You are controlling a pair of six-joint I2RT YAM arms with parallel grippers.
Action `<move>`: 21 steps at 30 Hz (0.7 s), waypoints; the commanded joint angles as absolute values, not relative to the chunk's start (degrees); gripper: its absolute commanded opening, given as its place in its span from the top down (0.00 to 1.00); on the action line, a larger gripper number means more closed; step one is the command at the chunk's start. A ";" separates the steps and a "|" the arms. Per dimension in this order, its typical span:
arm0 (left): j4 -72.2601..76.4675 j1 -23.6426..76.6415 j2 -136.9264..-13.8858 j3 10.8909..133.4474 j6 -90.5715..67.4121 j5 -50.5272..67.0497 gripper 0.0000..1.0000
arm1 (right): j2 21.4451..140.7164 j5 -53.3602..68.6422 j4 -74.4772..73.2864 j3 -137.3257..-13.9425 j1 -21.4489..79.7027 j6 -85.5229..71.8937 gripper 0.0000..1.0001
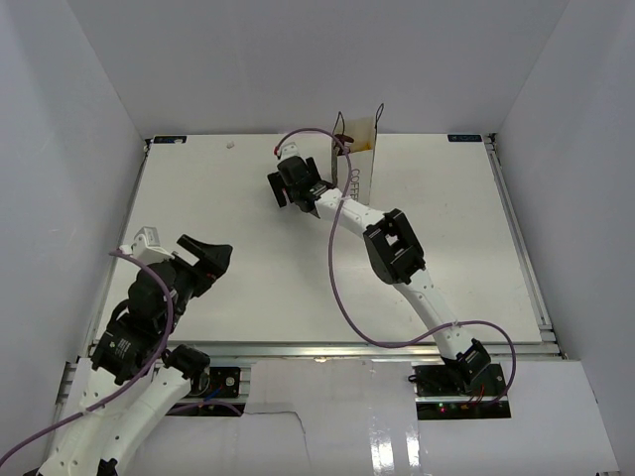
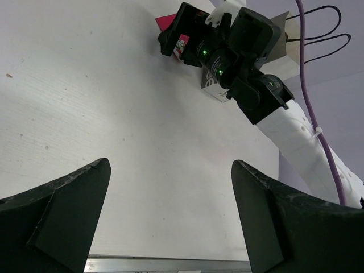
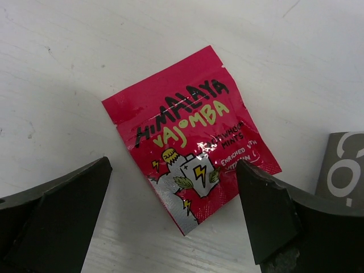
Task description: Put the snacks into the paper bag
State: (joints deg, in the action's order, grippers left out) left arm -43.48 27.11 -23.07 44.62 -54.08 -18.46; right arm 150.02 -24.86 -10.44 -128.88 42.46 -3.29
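One snack, a pink-red packet printed with yellow letters, lies flat on the white table. My right gripper hovers over it, open, a finger on each side of the packet's lower end and neither touching it. The top view hides the packet under that gripper. In the left wrist view a corner of the packet shows beside it. The white paper bag with black handles stands upright just right of the right gripper. My left gripper is open and empty, high at the near left.
The white table is walled in white on three sides, with a metal rail along its near edge. The right arm and its purple cable stretch across the middle. A grey printed patch sits right of the packet.
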 commanded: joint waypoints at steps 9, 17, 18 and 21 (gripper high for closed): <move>-43.77 26.98 -24.70 44.91 -54.93 -17.14 0.02 | 151.52 -16.97 -13.62 -132.36 39.64 -9.40 0.14; -43.86 26.98 -25.49 45.62 -55.02 -16.79 0.02 | 150.82 -9.85 -15.91 -130.61 38.06 -8.44 0.54; -43.77 26.98 -25.49 45.53 -55.11 -16.79 0.02 | 150.65 -8.71 -16.00 -130.34 37.97 -7.22 0.64; -43.77 26.98 -25.14 45.18 -55.55 -16.52 0.02 | 149.86 -5.02 -16.17 -128.76 37.88 -5.37 0.86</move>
State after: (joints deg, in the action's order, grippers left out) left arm -43.48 27.11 -25.43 44.60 -54.81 -17.28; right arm 150.36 -10.92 -12.97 -129.97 38.24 -6.63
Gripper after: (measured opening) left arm 0.975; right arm 0.201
